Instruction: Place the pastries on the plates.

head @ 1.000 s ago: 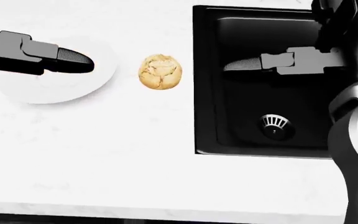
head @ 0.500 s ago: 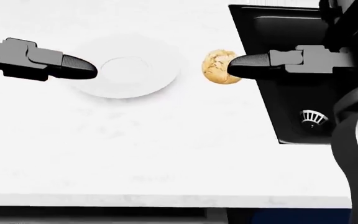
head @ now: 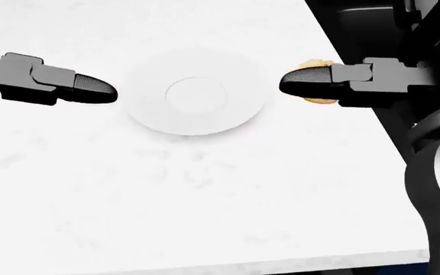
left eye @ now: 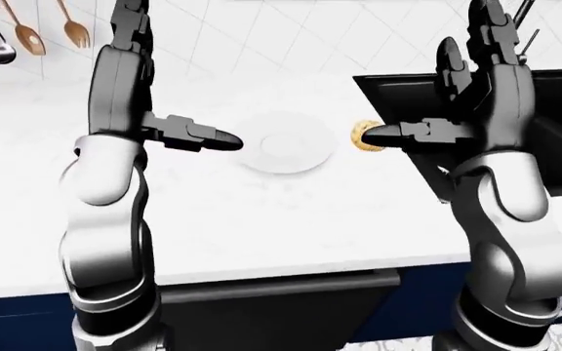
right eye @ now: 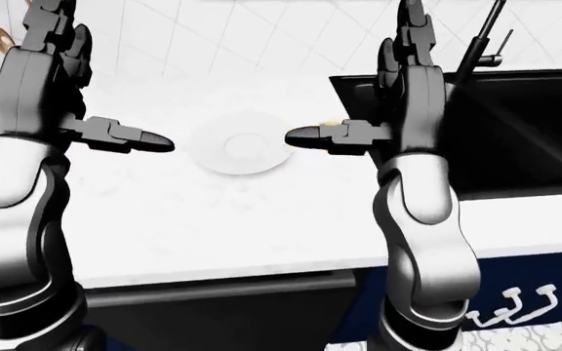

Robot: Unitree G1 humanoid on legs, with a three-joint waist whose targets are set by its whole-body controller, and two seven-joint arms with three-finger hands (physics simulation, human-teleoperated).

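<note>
Head view shows the round golden-brown pastry (head: 321, 98) lying on the white marbled surface (head: 166, 195), mostly hidden behind the dark finger of the right hand (head: 305, 83), which is extended over it. It sits just beside the right rim of the round white plate (head: 197, 93), between that plate and the black sink basin (left eye: 554, 139), and it is not on the plate yet. The right hand's fingers are spread, one pointing toward the plate and the others raised, so it holds nothing; whether it touches the pastry cannot be told. This pose probably suits reaching for the pastry. The left hand (head: 90, 89) hovers apart from the plate's left rim, likewise spread wide and empty, apparently waiting. Copper utensils (left eye: 27, 33) hang on the tiled wall at top left in the left-eye view.
</note>
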